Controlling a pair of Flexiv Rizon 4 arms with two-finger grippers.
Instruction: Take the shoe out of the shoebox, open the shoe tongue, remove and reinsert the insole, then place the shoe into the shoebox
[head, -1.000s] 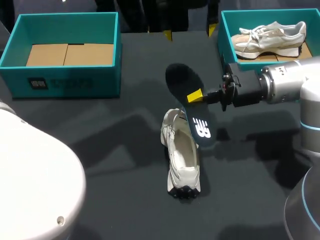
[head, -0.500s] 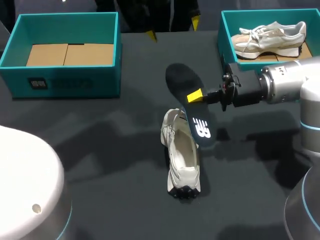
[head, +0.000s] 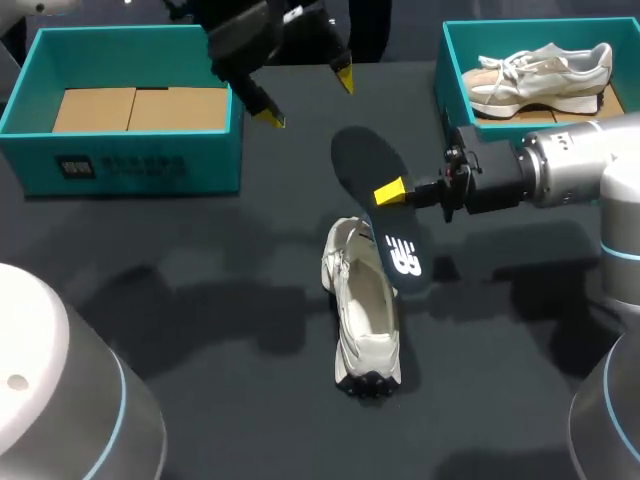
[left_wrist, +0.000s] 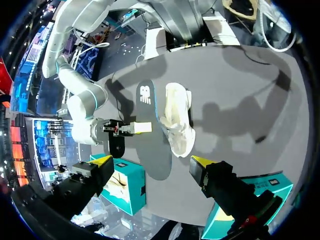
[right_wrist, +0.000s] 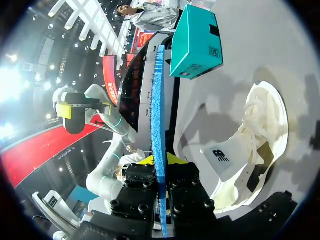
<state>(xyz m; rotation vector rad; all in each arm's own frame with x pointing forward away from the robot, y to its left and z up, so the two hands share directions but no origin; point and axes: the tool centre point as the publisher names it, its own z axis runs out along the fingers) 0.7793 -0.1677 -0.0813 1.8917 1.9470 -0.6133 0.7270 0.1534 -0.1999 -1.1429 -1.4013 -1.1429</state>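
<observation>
A white shoe (head: 362, 310) lies on the dark table with its opening upward. My right gripper (head: 390, 192) is shut on the dark insole (head: 362, 160), gripping one long edge. The insole slants over the shoe, its printed end (head: 403, 258) down at the shoe's right side. From the right wrist, the insole (right_wrist: 157, 115) shows edge-on and blue between my right gripper (right_wrist: 159, 160), the shoe (right_wrist: 257, 135) beyond it. My left gripper (head: 306, 97) hangs open above the table's back, behind the insole. From the left wrist, my left gripper (left_wrist: 150, 165) frames the shoe (left_wrist: 176, 117) and the insole (left_wrist: 149, 130).
A teal shoebox (head: 35, 150) lined with cardboard stands at the back left. A second teal shoebox (head: 447, 60) at the back right holds another white shoe (head: 540, 68). My left arm's white body (head: 60, 400) fills the front left corner.
My left gripper has come in over the back of the table, moving left and nearer, fingers open. The right gripper, insole and shoe have not moved.
</observation>
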